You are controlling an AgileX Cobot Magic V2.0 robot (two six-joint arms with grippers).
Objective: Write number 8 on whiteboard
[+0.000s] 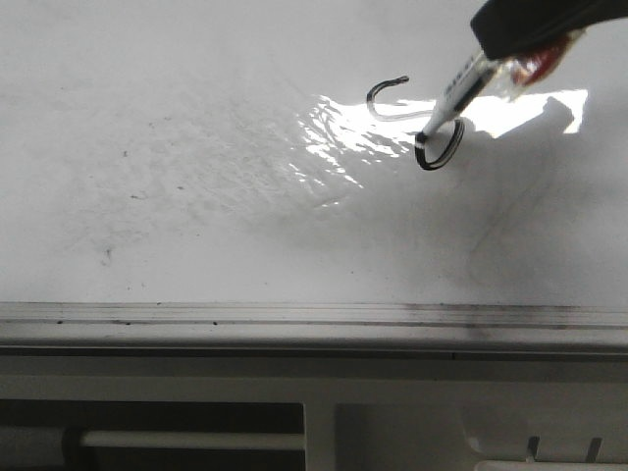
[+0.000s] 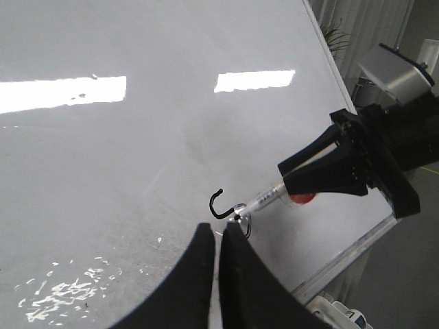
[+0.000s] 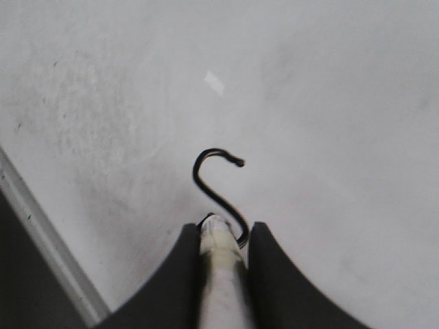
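The silver aluminium edge strip borders the glossy whiteboard; the right tool pinches a white marker pen, tip down, seemingly mid-stroke on the half-drawn black number 8; the left tool sits pressed together.

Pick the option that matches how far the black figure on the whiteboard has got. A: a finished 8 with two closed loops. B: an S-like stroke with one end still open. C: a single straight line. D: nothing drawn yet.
B: the number 8 is only a curved stroke with a free hooked end, and the pen in the right gripper touches the whiteboard.
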